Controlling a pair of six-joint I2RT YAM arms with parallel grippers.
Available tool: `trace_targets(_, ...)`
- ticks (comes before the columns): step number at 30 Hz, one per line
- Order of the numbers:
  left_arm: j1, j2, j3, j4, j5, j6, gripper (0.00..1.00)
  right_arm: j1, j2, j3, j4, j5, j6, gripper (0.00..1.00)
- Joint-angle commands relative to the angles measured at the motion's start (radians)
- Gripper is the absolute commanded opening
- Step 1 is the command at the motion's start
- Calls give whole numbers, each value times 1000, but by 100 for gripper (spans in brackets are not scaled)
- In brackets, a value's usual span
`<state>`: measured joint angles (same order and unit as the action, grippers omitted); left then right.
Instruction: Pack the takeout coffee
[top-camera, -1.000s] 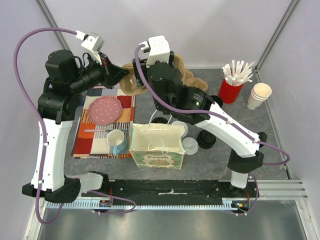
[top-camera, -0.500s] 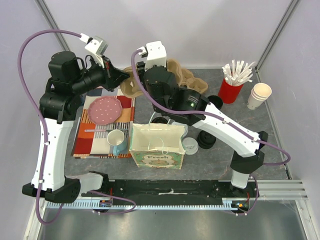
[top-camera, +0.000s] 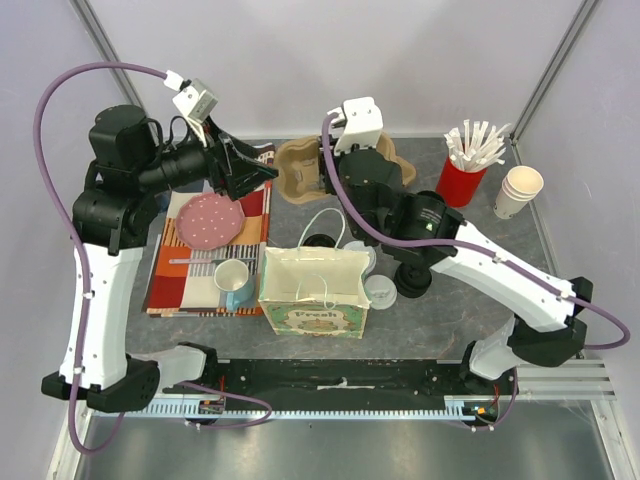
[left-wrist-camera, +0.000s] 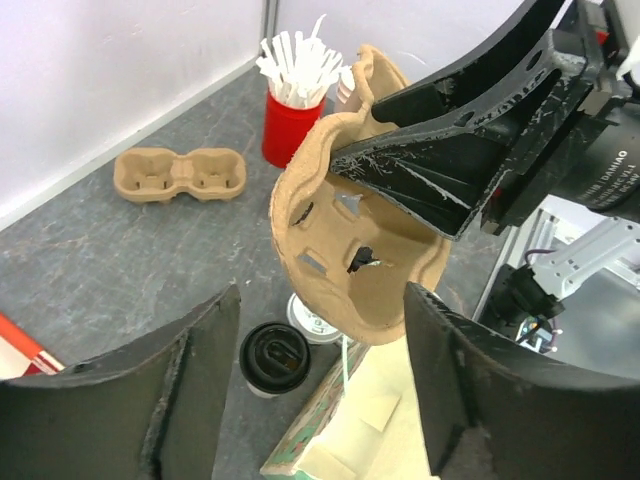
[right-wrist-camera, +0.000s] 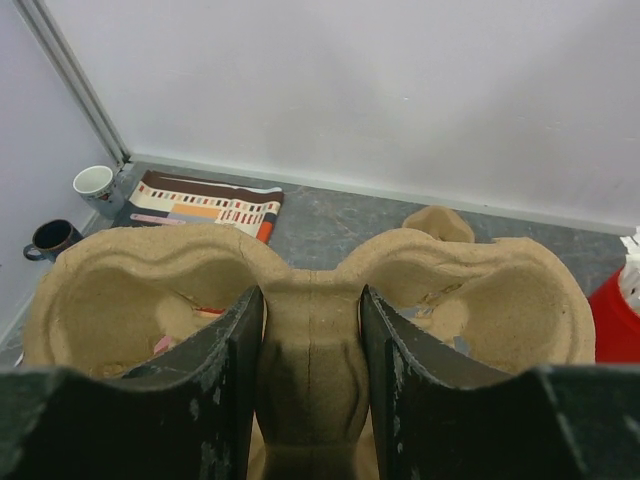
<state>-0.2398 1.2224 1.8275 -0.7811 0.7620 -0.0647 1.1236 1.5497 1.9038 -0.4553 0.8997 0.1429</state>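
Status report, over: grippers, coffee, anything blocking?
Left fingers open, empty. Right fingers clamped on cup carrier, centre ridge, aloft. Black-lidded coffee cup beside paper bag, unpacked. Bag mouth open.

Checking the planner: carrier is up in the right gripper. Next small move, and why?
Probably swing the carrier over the paper bag and lower it in. The right gripper is shut on its middle ridge, holding it in the air behind the bag; the left gripper is open and not gripping it; the bag's mouth stands open.
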Motion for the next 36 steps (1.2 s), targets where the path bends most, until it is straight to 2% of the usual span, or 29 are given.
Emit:
trace_targets(1,-4,-14,44,-9,76,61,75,2,-82,-40,37,19,9,26)
trace_targets(3,-4,-11,52,-33,74,95,82,2,-117,-55,40,19,1,25)
trace_targets(6,-4,-8,44,-101,109,196,83,2,-174,-84,44,28,-17,23)
trace_targets(7,-4,-6,35,-133,121,304,82,2,-189,-92,46,42,-34,23)
trace_targets(9,-6,-4,-11,-199,112,400,77,-1,-230,-120,47,53,-51,22)
trace_targets(13,-74,29,-77,-334,-13,693,71,-24,-298,-175,49,70,-89,22)
trace_targets(15,-108,55,-100,-394,-38,800,73,-57,-336,-210,49,64,-95,22)
trace_targets(18,-165,83,-105,-478,-33,884,81,-108,-376,-245,49,45,-95,21)
trace_targets(28,-276,163,-175,-552,-70,985,86,-218,-375,-284,33,-64,-92,21)
trace_targets(33,-299,157,-264,-459,-164,957,85,-269,-373,-299,27,-131,-68,20)
trace_targets(36,-329,157,-298,-434,-202,945,79,-284,-367,-305,18,-163,-55,20)
